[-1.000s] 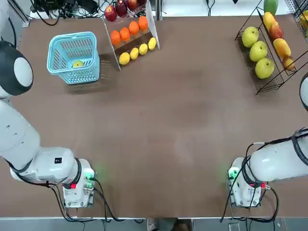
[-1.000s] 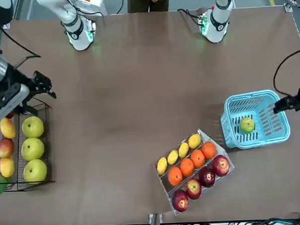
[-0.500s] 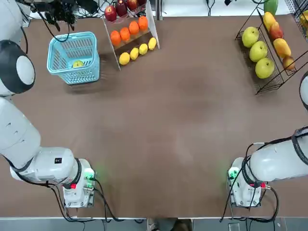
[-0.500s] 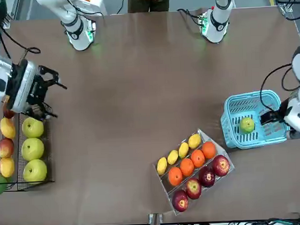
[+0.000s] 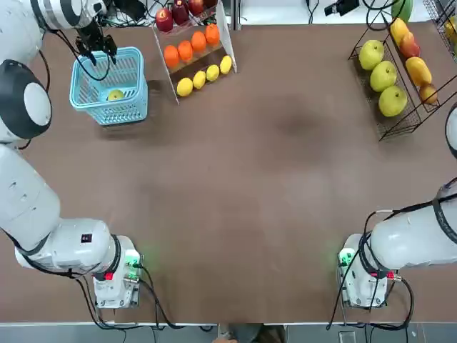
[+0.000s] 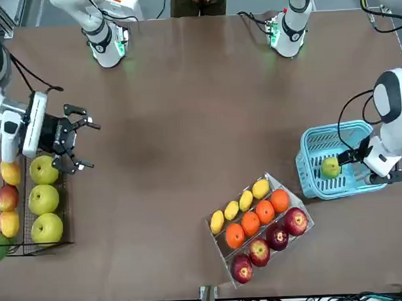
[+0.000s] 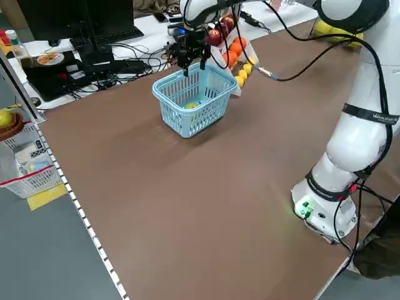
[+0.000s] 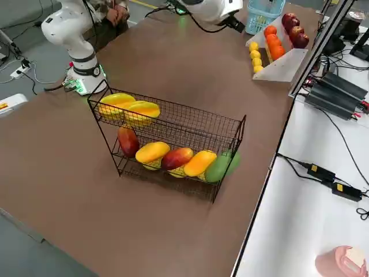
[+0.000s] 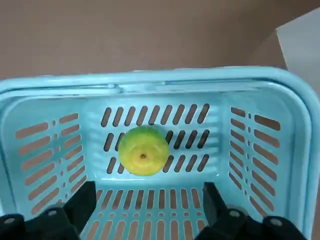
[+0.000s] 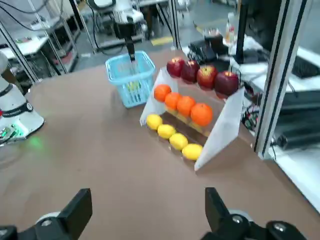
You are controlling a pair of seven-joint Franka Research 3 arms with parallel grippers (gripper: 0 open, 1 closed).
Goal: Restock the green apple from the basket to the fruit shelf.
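With the left gripper (image 9: 152, 200) spread and empty above the basket (image 9: 200, 75), the green apple (image 9: 144, 151) inside could be rolled aside if its top were struck by an off-centre descent.

Beyond the brown tabletop lies a grey floor (image 7: 56, 250). A black computer monitor (image 7: 75, 19) stands on a white desk (image 7: 147, 42).

green apple (image 9: 143, 151): round, yellow-green, inside basket (image 9: 145, 82) | basket: light blue, slotted, upright | fruit shelf (image 8: 173, 128): black wire, tiered
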